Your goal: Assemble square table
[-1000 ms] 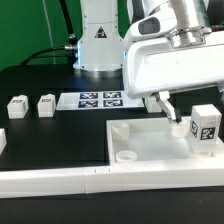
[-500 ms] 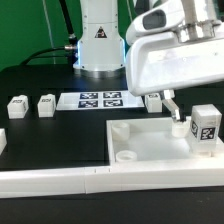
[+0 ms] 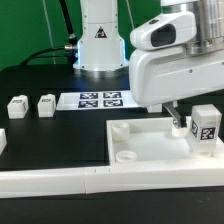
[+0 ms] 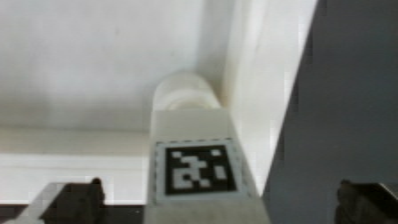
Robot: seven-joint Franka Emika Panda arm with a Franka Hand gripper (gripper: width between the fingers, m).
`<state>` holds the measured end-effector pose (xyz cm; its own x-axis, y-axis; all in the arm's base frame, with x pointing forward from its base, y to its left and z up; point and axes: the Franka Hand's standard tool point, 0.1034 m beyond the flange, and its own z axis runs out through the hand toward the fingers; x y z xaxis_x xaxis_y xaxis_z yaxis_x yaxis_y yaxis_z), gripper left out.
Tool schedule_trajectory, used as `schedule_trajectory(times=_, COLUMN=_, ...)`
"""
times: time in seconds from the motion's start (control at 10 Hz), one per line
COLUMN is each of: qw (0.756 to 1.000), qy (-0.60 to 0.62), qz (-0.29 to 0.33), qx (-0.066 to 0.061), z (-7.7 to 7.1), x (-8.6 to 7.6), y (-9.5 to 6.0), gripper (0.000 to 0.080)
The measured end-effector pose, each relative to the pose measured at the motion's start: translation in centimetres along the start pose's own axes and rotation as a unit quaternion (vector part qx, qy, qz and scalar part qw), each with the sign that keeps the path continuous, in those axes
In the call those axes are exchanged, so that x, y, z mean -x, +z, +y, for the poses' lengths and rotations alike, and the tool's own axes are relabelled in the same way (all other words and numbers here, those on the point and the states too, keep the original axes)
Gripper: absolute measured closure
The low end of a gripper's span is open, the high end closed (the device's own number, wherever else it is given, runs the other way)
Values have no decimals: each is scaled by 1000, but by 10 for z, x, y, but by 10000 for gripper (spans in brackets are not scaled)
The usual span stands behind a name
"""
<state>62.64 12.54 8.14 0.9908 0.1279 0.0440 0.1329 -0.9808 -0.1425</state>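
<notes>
The white square table top (image 3: pixel 150 145) lies at the exterior view's right, with a round socket (image 3: pixel 127 157) at its near corner. A tagged white leg post (image 3: pixel 205 128) stands upright at its near right corner. My gripper (image 3: pixel 180 124) hangs just beside that post, low over the top. In the wrist view the post (image 4: pixel 199 160) shows its tag between my two dark fingertips (image 4: pixel 71 200), which stand wide apart and hold nothing. The gripper (image 4: pixel 219 205) is open. Two more tagged leg posts (image 3: pixel 17 106) (image 3: pixel 46 104) stand on the black table at the left.
The marker board (image 3: pixel 100 99) lies flat at the back middle, before the robot base (image 3: pixel 98 40). A long white L-shaped rail (image 3: pixel 60 180) runs along the front. A small white part (image 3: pixel 2 141) shows at the left edge.
My gripper has moved slightly toward the exterior view's right, closer to the upright post, and now hides most of the small leg post that stood beside the marker board.
</notes>
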Motion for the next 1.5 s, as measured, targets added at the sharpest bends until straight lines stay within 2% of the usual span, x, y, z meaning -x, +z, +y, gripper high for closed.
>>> schedule_trajectory(times=0.2, qw=995, qy=2, qz=-95, qx=-12, z=6, x=6, y=-2, gripper=151)
schedule_trajectory(times=0.4, qw=994, qy=6, qz=-111, qx=-16, z=9, x=-16, y=-9, gripper=151)
schedule_trajectory(times=0.5, qw=994, qy=16, qz=-105, qx=-15, z=10, x=-18, y=-7, gripper=151)
schedule_trajectory(times=0.6, qw=994, qy=18, qz=-105, qx=-15, z=10, x=-18, y=-7, gripper=277)
schedule_trajectory(times=0.7, qw=994, qy=19, qz=-105, qx=-15, z=10, x=-18, y=-7, gripper=277)
schedule_trajectory(times=0.8, qw=994, qy=36, qz=-106, qx=-13, z=10, x=-18, y=-7, gripper=415)
schedule_trajectory(times=0.9, qw=992, qy=69, qz=-106, qx=-9, z=10, x=-18, y=-7, gripper=506)
schedule_trajectory(times=1.2, qw=979, qy=172, qz=-106, qx=2, z=11, x=-18, y=-7, gripper=505)
schedule_trajectory(times=1.4, qw=957, qy=278, qz=-86, qx=15, z=12, x=-18, y=-6, gripper=505)
schedule_trajectory(times=1.5, qw=943, qy=324, qz=-71, qx=16, z=12, x=-17, y=-6, gripper=505)
